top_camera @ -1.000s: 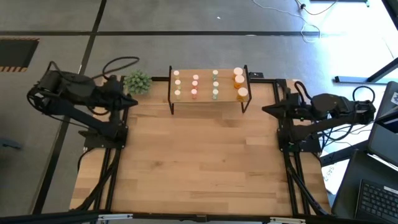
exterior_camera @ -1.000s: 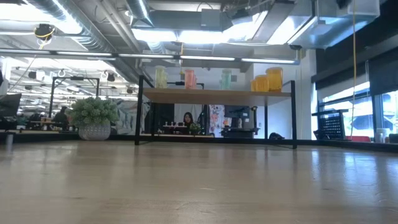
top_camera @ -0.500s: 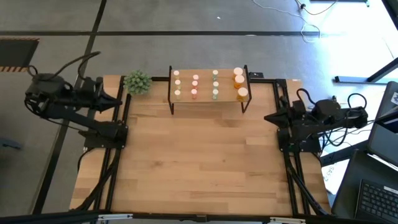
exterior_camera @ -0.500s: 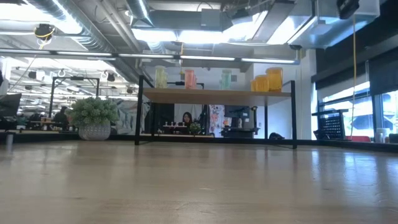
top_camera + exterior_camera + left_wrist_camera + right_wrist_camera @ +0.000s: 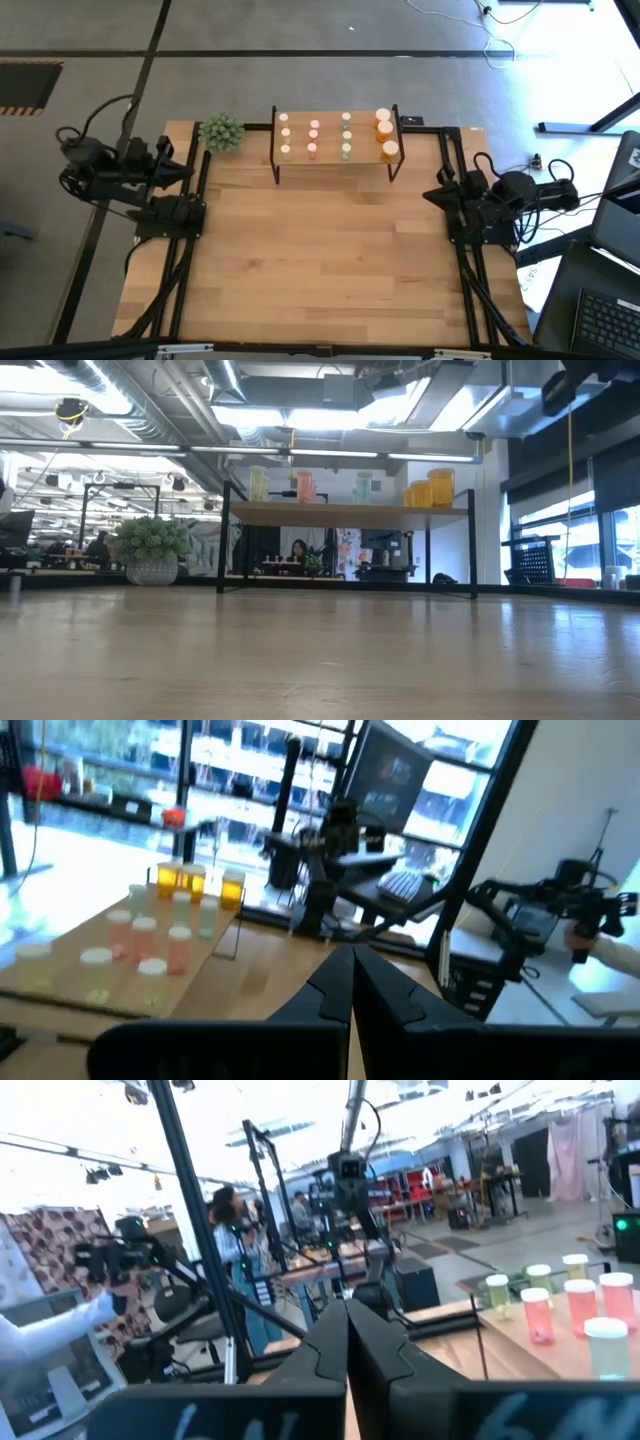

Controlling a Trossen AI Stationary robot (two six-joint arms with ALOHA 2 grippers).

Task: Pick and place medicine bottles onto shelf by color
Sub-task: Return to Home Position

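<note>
All medicine bottles (image 5: pixel 314 138) stand on the shelf (image 5: pixel 365 137), colour by colour, well away from your left pincer (image 5: pixel 186 166) and right pincer (image 5: pixel 430 194). Both are pressed together, empty; sorting looks finished.

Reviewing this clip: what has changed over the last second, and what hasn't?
Both arms folded in toward their bases. The left gripper drew away from the plant, toward the table's left edge; the right gripper tucked in at the right edge. Both have their fingers shut, holding nothing. Medicine bottles, shelf and plant stayed put.
</note>
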